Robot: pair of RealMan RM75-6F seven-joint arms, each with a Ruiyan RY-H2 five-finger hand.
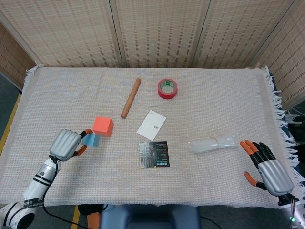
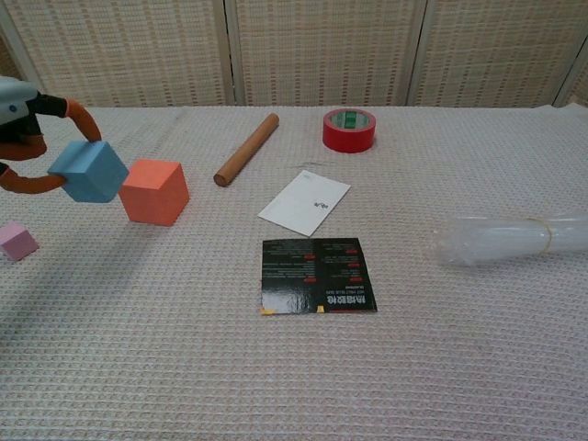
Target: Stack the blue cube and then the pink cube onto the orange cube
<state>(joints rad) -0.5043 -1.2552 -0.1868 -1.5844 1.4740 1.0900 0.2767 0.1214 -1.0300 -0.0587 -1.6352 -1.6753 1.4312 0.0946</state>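
The left robot hand [image 1: 66,144] sits at the lower left of the head view, its grey back turned up and its orange-tipped fingers [image 2: 81,120] curled round the blue cube [image 2: 89,171]. In the chest view that cube is pinched between an upper and a lower fingertip and hangs tilted, clear of the counter [image 1: 214,102], just left of the orange cube [image 2: 153,190]. The head view shows the two cubes almost touching at the corner, the blue one at the lower left of the orange one.

The pink cube [image 2: 17,240] rests on the cloth at the left edge of the chest view, below the raised hand; the head view hides it behind the hand.

The right robot hand [image 1: 266,168] lies in the lower right corner of the head view, fingers spread and holding nothing, just beside the end of a clear plastic roll [image 1: 213,144].

Mid-frame are a black card [image 1: 154,154] and a white card [image 1: 151,125]. Above them lie a wooden dowel [image 1: 130,98] and a red tape roll [image 1: 167,88], well apart from the cubes.
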